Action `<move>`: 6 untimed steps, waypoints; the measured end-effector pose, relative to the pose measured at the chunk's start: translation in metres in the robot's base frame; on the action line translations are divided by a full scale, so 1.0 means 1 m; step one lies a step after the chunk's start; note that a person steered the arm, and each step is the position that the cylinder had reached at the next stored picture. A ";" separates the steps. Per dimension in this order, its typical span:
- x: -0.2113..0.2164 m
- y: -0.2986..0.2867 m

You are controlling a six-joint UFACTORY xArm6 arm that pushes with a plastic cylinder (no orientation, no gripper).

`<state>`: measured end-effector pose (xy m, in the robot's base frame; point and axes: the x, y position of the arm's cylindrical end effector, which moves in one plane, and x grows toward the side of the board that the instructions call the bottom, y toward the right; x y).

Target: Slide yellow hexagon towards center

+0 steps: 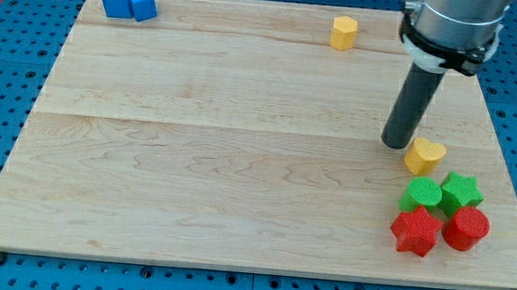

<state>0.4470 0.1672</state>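
Observation:
The yellow hexagon stands near the board's top edge, right of the middle. My tip rests on the board far below and to the right of it, touching or almost touching the left side of a yellow heart-shaped block. The rod rises from the tip toward the arm at the view's top right. Nothing hides the hexagon.
Two blue blocks sit together at the top left corner. At the lower right are a green round block, a green star, a red star and a red cylinder. The wooden board lies on a blue pegboard.

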 end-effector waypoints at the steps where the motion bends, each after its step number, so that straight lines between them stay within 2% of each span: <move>1: 0.000 0.013; 4: 0.001 0.023; 5: -0.045 0.011; 6: -0.076 -0.064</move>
<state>0.3706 0.1029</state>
